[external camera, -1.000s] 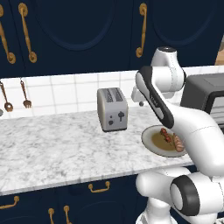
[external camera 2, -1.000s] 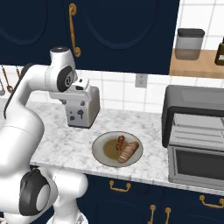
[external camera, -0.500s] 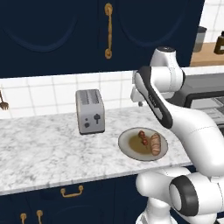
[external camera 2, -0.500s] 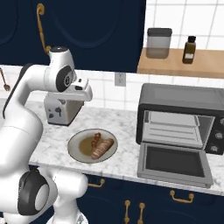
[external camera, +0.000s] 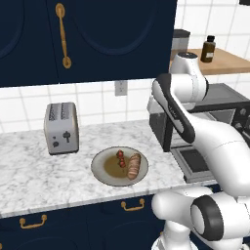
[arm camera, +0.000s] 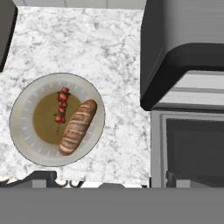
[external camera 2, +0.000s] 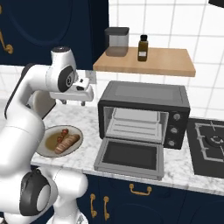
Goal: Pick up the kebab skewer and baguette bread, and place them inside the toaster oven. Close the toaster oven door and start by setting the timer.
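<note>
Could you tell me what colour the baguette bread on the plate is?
Tan-orange with paler slashes, best seen in the hand view: baguette bread.

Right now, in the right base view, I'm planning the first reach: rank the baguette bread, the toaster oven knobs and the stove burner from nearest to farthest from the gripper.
1. baguette bread, on the plate below the gripper.
2. toaster oven knobs, on the appliance's right side, across the open door.
3. stove burner, at the far right.
</note>
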### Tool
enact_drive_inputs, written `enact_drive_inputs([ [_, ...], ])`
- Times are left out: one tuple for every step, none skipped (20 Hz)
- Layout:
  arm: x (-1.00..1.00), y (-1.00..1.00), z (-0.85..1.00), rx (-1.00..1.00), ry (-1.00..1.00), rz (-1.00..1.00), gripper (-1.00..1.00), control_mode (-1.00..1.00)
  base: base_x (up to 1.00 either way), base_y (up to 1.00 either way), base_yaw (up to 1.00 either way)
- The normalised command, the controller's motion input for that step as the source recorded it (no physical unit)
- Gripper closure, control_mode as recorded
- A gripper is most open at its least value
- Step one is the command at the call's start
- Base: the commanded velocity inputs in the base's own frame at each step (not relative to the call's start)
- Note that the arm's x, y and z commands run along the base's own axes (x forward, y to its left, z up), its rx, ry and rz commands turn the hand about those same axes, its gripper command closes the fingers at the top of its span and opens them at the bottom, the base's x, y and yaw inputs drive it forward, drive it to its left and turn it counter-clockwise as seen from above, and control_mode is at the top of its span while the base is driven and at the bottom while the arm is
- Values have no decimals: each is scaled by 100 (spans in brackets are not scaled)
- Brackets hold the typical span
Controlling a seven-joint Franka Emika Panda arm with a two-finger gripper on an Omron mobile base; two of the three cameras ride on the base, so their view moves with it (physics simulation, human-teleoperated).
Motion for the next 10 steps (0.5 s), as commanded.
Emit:
enact_drive_inputs([
  [0,0,0,0,0,0,-100,100,0,-5,0],
  [0,0,0,0,0,0,-100,100,0,0,0],
  [0,0,0,0,0,0,-100,100,0,0,0],
  [0,0,0,0,0,0,-100,100,0,0,0],
  [0,0,0,0,0,0,-100,100,0,0,0],
  [0,0,0,0,0,0,-100,100,0,0,0],
  [0,0,0,0,0,0,-100,100,0,0,0],
  [0,0,0,0,0,0,-100,100,0,0,0],
  [0,0,0,0,0,0,-100,100,0,0,0],
  [0,0,0,0,0,0,-100,100,0,0,0],
])
